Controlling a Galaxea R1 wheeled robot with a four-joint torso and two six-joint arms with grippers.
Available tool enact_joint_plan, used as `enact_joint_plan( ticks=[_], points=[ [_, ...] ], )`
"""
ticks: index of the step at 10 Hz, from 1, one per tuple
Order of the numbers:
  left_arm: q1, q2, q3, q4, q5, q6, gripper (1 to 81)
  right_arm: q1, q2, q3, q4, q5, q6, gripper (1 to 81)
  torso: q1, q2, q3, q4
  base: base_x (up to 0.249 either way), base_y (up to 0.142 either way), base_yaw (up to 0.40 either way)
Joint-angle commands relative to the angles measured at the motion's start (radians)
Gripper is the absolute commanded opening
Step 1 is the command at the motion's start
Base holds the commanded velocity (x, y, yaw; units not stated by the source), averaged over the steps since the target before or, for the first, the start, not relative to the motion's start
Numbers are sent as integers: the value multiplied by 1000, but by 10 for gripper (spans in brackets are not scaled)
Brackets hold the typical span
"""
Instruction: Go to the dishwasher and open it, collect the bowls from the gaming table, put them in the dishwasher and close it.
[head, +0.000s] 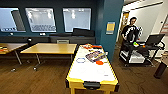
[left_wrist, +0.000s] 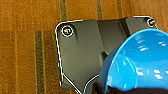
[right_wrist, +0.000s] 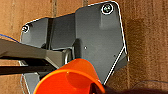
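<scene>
Blue bowl (left_wrist: 140, 62) sits closest to the left wrist camera, tilted so its glossy inside faces the lens; it appears carried at the left gripper, though the fingers themselves cannot be made out, so their opening cannot be told. Nothing lies inside it. Orange bowl (right_wrist: 70, 78) shows likewise at the right wrist, its hollow turned toward the camera and empty; the right gripper's fingers are equally unreadable. Below both is brown wood-pattern floor (right_wrist: 147, 47).

From the head view, the yellow-framed gaming table (head: 91, 80) stands straight ahead, its long axis running away from the robot. A flat orange object (head: 99, 62) and a multicoloured box (head: 95, 56) remain on its white top, right of centre, judged nearer the right arm. A person (head: 130, 31) stands by a cart (head: 140, 51) at far right.
</scene>
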Motion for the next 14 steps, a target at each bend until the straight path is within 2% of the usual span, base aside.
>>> enact_joint_plan(
  ticks=[1, 14],
  points=[
    [-42, 6, -35, 13, 36, 1, 10, 40, -34, -3, -11, -38, 7, 10, 0, 0, 0, 0, -131, 0, 0],
    [-40, 13, -35, 14, 34, 1, 10, 35, -13, 4, -16, -38, 1, 10, 0, -1, 0, 0, -125, 0, 0]
  ],
)
